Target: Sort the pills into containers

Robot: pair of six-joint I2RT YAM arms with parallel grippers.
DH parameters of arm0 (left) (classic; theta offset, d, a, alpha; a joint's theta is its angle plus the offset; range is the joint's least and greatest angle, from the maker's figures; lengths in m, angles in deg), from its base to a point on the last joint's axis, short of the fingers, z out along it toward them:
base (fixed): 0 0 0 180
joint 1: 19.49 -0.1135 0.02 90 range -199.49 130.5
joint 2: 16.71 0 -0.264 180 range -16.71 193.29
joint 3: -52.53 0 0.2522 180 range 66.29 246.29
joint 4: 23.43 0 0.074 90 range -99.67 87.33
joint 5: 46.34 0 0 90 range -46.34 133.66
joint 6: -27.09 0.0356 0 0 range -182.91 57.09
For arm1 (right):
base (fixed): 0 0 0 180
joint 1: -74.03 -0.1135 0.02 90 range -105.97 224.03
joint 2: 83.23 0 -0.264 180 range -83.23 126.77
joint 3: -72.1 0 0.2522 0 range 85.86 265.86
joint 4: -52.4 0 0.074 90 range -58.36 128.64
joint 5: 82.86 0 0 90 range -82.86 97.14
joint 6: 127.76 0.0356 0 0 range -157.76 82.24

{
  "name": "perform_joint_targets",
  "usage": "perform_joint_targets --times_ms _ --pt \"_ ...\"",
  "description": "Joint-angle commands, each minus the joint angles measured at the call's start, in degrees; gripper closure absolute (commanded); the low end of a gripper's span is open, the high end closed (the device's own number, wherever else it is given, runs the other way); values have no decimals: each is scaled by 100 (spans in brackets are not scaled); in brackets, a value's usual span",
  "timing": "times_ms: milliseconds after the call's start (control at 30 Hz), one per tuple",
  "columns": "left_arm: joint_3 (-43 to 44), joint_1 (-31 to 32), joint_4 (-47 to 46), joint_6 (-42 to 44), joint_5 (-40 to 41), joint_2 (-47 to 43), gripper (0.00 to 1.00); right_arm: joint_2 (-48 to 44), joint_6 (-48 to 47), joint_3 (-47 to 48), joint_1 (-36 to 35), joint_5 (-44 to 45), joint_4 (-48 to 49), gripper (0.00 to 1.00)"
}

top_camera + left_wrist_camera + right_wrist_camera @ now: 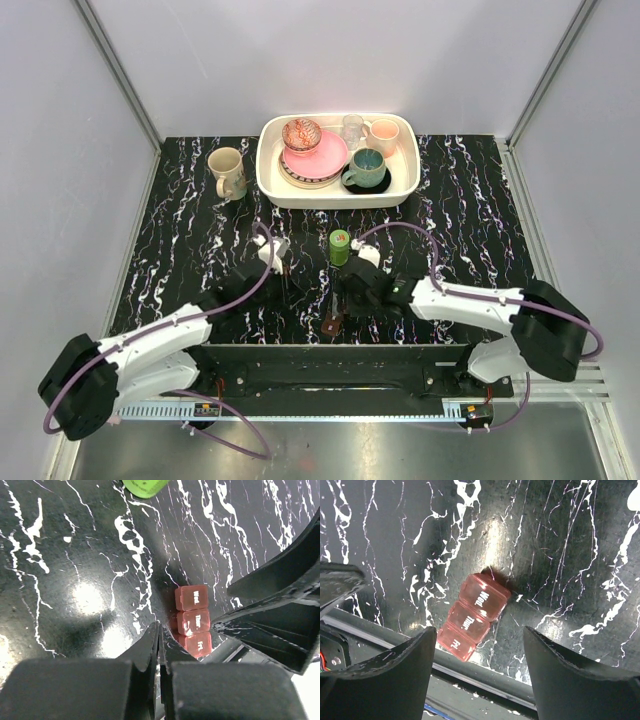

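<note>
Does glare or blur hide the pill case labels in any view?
Left wrist: glare patches on the tabletop beside the pill case, labels soft but legible; right wrist: bright streak near it, labels sharp; top external: case too small to read.

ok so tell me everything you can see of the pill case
The pill case is a small oblong strip of translucent pinkish-red plastic: three square compartments in a row, lids marked Wed, Thur and Fri in white. All lids look shut; contents cannot be made out. It lies flat and skewed on the black marbled table, close to its near edge, Fri end closest to it. Only the table touches it; the right gripper hangs open over it, jaws apart on either side.
</note>
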Motion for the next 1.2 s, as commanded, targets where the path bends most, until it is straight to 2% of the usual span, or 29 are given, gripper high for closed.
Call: perform_joint_targets --times_ms 0,267,533,833,1167 --pt "-29 22 158 -346 551 -449 98 463 468 769 23 164 -541 24" --pt "-292 22 703 -619 1017 -1398 89 1448 855 1665 23 322 -1208 30" --pt "-310 22 914 -584 1114 -1601 87 1765 978 1983 14 560 -1710 31" --pt "-284 22 879 -514 1000 -1434 86 1212 891 1720 14 779 -1772 31" --pt "-363 22 730 -575 833 -1364 86 1167 460 1702 -12 296 -1711 28"
